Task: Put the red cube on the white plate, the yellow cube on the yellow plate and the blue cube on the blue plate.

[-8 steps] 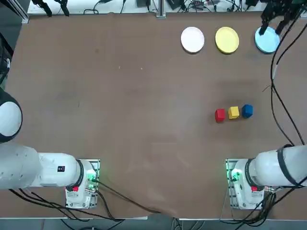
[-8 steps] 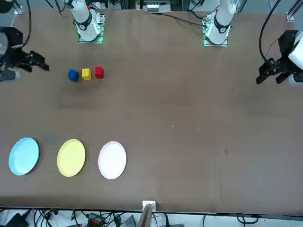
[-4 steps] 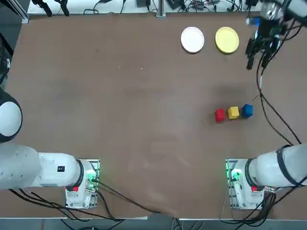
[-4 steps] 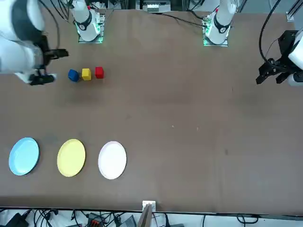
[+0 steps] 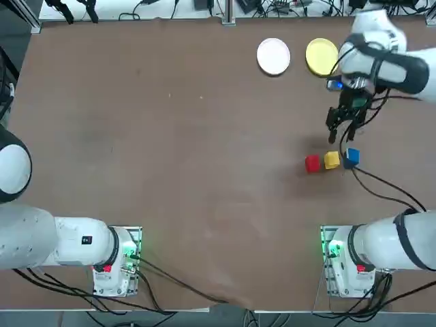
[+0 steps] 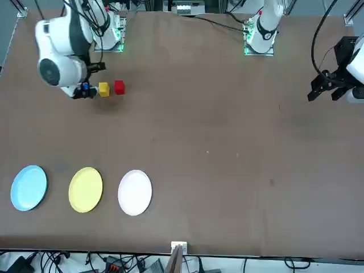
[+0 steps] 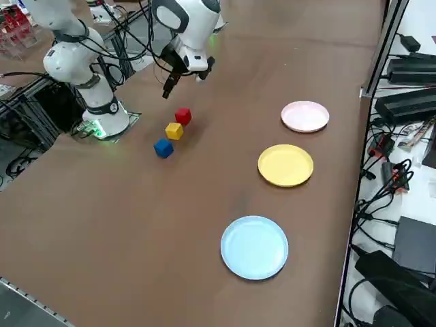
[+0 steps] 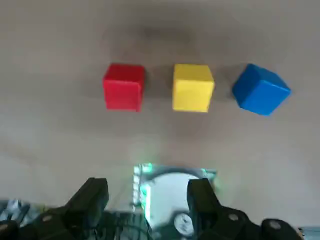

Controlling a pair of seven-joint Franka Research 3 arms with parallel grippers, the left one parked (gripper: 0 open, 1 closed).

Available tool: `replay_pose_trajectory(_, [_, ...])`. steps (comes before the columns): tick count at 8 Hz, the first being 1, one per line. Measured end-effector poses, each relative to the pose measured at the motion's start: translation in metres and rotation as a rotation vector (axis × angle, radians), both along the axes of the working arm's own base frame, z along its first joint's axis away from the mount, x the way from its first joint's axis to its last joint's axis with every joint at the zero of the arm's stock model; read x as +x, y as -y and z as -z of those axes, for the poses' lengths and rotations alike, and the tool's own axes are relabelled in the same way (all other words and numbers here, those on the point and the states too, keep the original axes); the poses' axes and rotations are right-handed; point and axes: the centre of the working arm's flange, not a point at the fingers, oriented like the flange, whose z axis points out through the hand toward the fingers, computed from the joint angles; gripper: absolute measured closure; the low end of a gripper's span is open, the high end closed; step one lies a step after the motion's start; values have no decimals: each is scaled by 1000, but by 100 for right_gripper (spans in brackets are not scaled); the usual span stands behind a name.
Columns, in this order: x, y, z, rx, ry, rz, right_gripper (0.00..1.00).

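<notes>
The red cube (image 5: 312,163), yellow cube (image 5: 331,160) and blue cube (image 5: 351,157) lie in a row on the brown table. My right gripper (image 5: 338,138) hovers just beyond them, toward the plates, nearest the yellow and blue cubes. In the wrist view its fingers (image 8: 92,197) stand apart, open and empty, with the red cube (image 8: 124,86), yellow cube (image 8: 193,87) and blue cube (image 8: 261,89) ahead. The white plate (image 6: 135,193), yellow plate (image 6: 85,189) and blue plate (image 6: 28,187) line the far edge, all bare. My arm hides the blue plate from overhead.
My arm's black cable (image 5: 381,194) trails over the table from the blue cube toward the right arm's base (image 5: 344,259). Cables and power bricks (image 7: 409,102) lie past the table's far edge behind the plates. The parked left arm (image 6: 341,79) stays at its side.
My right gripper has swung from above the blue plate at the far right back toward the cubes and lowered. Cubes and plates have not moved.
</notes>
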Motion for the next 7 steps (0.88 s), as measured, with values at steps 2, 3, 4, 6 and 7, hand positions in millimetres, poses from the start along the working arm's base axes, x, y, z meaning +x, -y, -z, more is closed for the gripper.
replay_pose_trajectory(2, [-18,-39,28,-43,80,2,4])
replay_pose_trajectory(3, [-26,-40,44,-40,111,3,4])
replay_pose_trajectory(4, [-32,-37,58,-33,140,6,4])
replay_pose_trajectory(6, [-44,-33,79,-20,198,10,4])
replay_pose_trajectory(7, [-48,-31,89,-14,222,13,4])
